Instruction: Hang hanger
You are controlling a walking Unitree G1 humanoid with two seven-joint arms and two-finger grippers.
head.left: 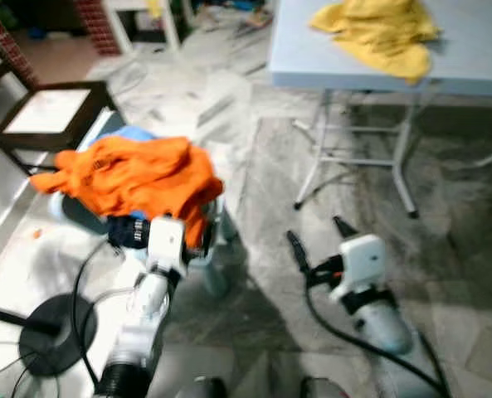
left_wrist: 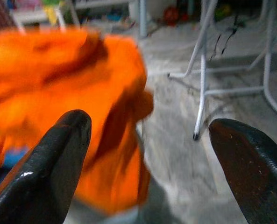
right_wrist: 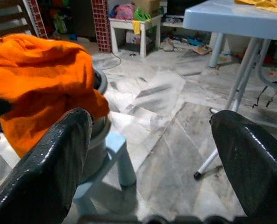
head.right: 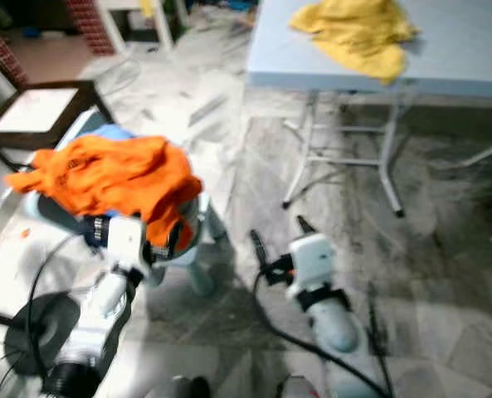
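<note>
An orange garment (head.left: 138, 174) lies heaped over a grey tub (right_wrist: 98, 135) that stands on a pale blue stool (head.left: 216, 278). My left gripper (left_wrist: 150, 121) is right at the near edge of the garment, open, with the orange cloth (left_wrist: 59, 93) just ahead of its fingers and nothing held. In the eye views its fingertips are at the cloth's hem. My right gripper (head.left: 314, 230) hovers open over the marble floor to the right of the stool, also holding nothing. I cannot make out a hanger.
A light blue folding table (head.left: 312, 58) with a yellow cloth (head.left: 378, 29) stands ahead on the right, its white legs (head.left: 316, 157) on the floor. A dark wooden chair (head.left: 46, 116) is at left. A black round stand base (head.left: 51, 332) and cables lie near my left arm.
</note>
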